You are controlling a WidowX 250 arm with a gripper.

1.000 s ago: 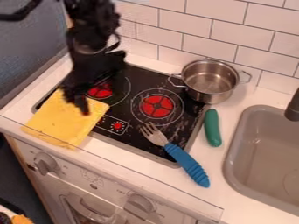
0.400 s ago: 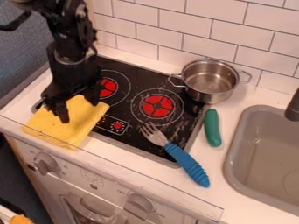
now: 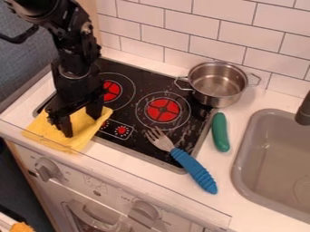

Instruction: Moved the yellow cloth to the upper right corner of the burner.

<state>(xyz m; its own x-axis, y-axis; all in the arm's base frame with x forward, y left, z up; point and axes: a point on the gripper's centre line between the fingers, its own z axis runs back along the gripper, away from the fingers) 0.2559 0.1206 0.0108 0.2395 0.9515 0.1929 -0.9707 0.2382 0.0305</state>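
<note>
To the upper right of the hand, a steel pot with two wire handles stands at the back corner of the black cooktop, its bare metal bottom showing inside. Well apart from the hand on the far right, a grey sink is set into the white counter.

Directly beneath the hand lies the yellow cloth, spread over the cooktop's near left corner and onto the counter. The hand's two fingers are spread, pointing down, one over the cloth's middle and the other by its right part; whether they touch it cannot be told.

Right of the hand, a fork rests with its tines on the cooktop and its blue handle over the counter. Farther right lies a green vegetable-like piece. Small markings beside the oven knobs sit below the hand.
</note>
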